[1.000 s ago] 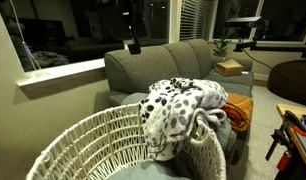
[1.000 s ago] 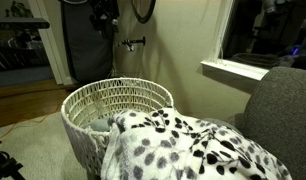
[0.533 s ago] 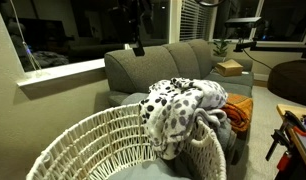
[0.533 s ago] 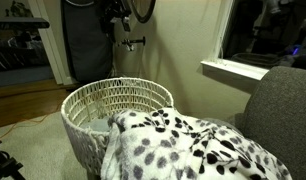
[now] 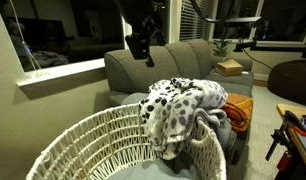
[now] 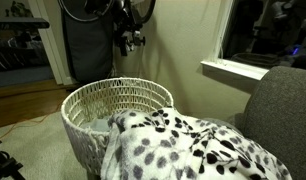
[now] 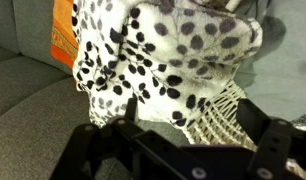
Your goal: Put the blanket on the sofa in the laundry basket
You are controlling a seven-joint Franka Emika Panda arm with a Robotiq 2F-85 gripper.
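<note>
The white blanket with black spots [image 5: 181, 108] lies heaped on the grey sofa [image 5: 173, 62], and one end hangs over the rim of the woven white laundry basket [image 5: 113, 145]. It shows in both exterior views, also as the blanket [image 6: 193, 145] beside the basket [image 6: 113, 97] and the sofa [image 6: 285, 105]. My gripper [image 5: 140, 42] hangs well above the blanket and touches nothing; it also shows in an exterior view [image 6: 128, 36]. In the wrist view the gripper [image 7: 193, 118] is open and empty above the blanket [image 7: 163, 55] and the basket rim [image 7: 228, 115].
An orange blanket [image 5: 239, 107] and a grey cloth [image 5: 219, 127] lie on the seat beside the spotted blanket. A cardboard box [image 5: 230, 68] rests on the far end of the sofa seat. A dark round pouffe [image 5: 291, 78] stands beyond. A window sill [image 5: 63, 72] runs behind.
My arm has come down and into view, and the gripper is now lower and nearer the sofa back. The blanket and basket have not moved.
</note>
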